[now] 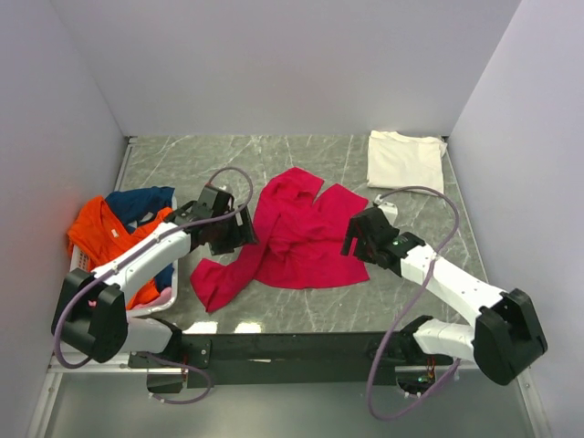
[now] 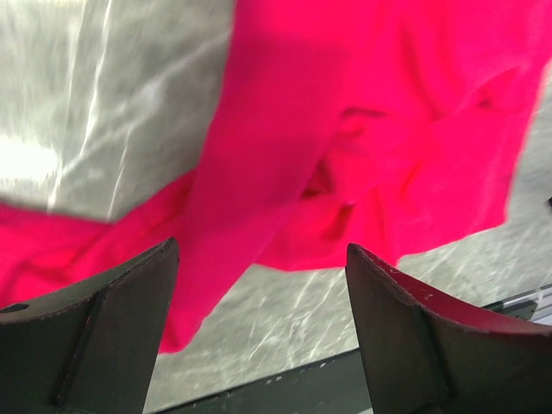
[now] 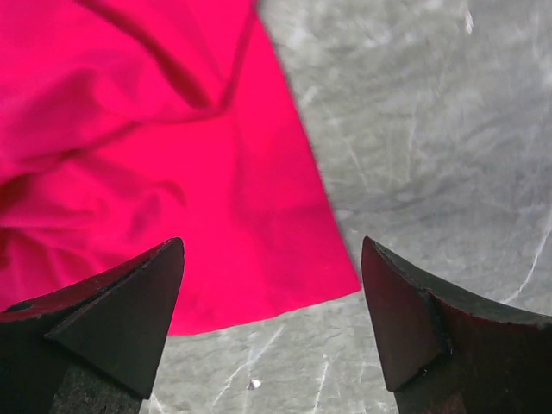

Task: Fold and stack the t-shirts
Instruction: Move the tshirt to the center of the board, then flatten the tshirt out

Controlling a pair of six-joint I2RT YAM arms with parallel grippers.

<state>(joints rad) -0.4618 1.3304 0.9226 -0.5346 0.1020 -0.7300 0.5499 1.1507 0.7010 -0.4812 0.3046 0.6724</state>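
Note:
A crimson-pink t-shirt (image 1: 297, 239) lies crumpled on the marble table, one part trailing toward the near left. My left gripper (image 1: 239, 230) hovers at its left edge, open, nothing between the jaws. In the left wrist view the gripper (image 2: 261, 246) looks down on bunched pink cloth (image 2: 345, 129). My right gripper (image 1: 351, 239) stands open above the shirt's right corner. In the right wrist view, the gripper (image 3: 272, 241) frames the hem corner of the pink t-shirt (image 3: 129, 129). A cream-white t-shirt (image 1: 404, 160) lies folded at the back right.
A white slatted basket (image 1: 170, 294) at the left holds an orange t-shirt (image 1: 105, 233) and a navy t-shirt (image 1: 141, 203). Grey walls close in the table on three sides. A black rail (image 1: 292, 345) runs along the near edge.

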